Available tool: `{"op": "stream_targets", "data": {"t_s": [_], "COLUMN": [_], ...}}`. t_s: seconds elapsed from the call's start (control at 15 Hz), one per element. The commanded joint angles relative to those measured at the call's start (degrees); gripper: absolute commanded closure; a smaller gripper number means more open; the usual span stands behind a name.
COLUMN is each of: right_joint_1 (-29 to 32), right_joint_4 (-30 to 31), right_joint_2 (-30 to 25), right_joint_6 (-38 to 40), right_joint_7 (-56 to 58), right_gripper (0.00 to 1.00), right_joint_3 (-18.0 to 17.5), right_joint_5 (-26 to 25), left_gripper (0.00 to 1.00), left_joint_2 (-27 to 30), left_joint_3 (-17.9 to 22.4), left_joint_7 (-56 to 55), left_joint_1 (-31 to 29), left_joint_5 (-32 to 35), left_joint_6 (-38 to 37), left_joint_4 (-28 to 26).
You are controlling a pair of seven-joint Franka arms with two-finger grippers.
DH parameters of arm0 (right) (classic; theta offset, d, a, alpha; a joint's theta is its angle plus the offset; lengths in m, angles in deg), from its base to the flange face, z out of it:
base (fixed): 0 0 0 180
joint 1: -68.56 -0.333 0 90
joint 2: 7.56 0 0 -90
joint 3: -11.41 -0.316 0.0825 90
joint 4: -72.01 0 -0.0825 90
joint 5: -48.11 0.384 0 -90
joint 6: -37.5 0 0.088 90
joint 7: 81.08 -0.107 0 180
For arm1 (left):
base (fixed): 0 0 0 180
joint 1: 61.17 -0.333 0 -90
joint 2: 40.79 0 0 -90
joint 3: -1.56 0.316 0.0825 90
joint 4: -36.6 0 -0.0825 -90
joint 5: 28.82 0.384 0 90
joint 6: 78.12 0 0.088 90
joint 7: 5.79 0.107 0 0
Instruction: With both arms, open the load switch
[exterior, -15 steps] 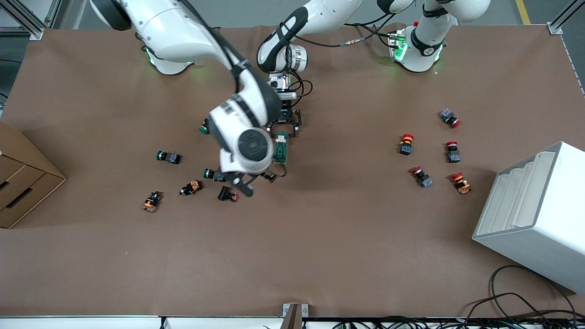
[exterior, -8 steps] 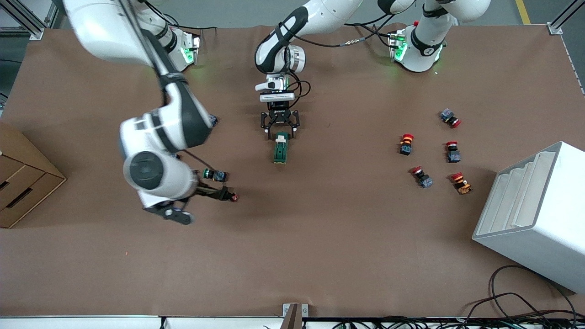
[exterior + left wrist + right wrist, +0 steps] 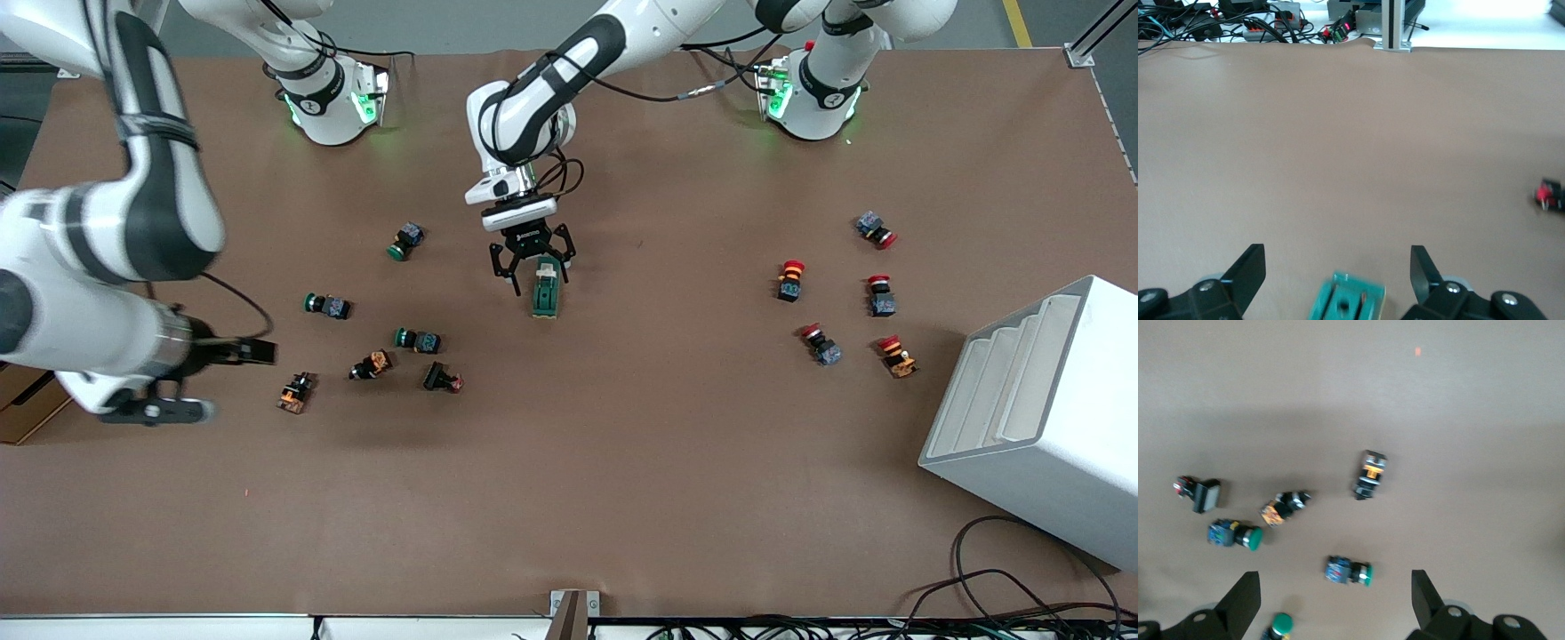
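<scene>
Load switch (image 3: pixel 545 291) flat on table (image 3: pixel 622 462), left gripper (image 3: pixel 531 268) spread wide astride its white-lever end, empty; right gripper (image 3: pixel 1335 600) open, empty, above green push buttons (image 3: pixel 1348 571).

the left gripper (image 3: pixel 531 268) points down near the table's middle, its fingers (image 3: pixel 1249 270) spread wide. the right gripper (image 3: pixel 258 352) hangs raised toward the right arm's end, fingers (image 3: pixel 1245 599) apart.

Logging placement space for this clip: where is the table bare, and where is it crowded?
Bare: the brown mat nearer the camera than the load switch, and between it and the red buttons. Crowded: the green buttons and the red ones.
</scene>
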Motion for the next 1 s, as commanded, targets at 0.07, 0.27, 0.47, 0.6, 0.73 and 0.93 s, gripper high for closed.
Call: {"op": "stream_targets", "data": {"t_s": [0.07,0.27,0.47,0.6,0.73,0.93], "right_joint_1": [4.5,4.8,5.9,6.2,6.4,6.4], "right_joint_4": [2.3,-2.1,-5.6,-6.0,-6.9,-7.8], "right_joint_2": [-5.1,-5.6,-5.4,-5.4,-5.3,-5.3], "right_joint_6": [0.8,5.6,8.9,9.0,8.9,9.1], "right_joint_7": [2.5,2.3,2.4,2.4,2.3,2.3], "right_gripper": [0.00,0.00,0.00,0.00,0.00,0.00], "right_joint_3": [-1.3,-1.3,-1.3,-1.3,-1.3,-1.3], "right_joint_5": [-0.9,-2.1,-2.9,-3.0,-2.9,-2.6], "left_gripper": [0.04,0.04,0.04,0.04,0.03,0.03], "left_joint_2": [1.8,7.2,13.4,17.0,19.7,23.4], "left_joint_3": [-0.5,-0.1,-0.2,0.0,-0.1,-0.1], "left_joint_7": [9.4,26.5,40.2,48.0,54.5,65.9], "left_joint_1": [-4.7,-8.6,-14.4,-18.3,-22.4,-28.6], "left_joint_5": [-7.6,-18.7,-28.2,-34.6,-39.5,-47.7], "left_joint_6": [1.2,1.1,1.1,1.1,1.0,0.3], "left_joint_4": [5.3,6.9,6.9,6.9,6.9,7.1]}}
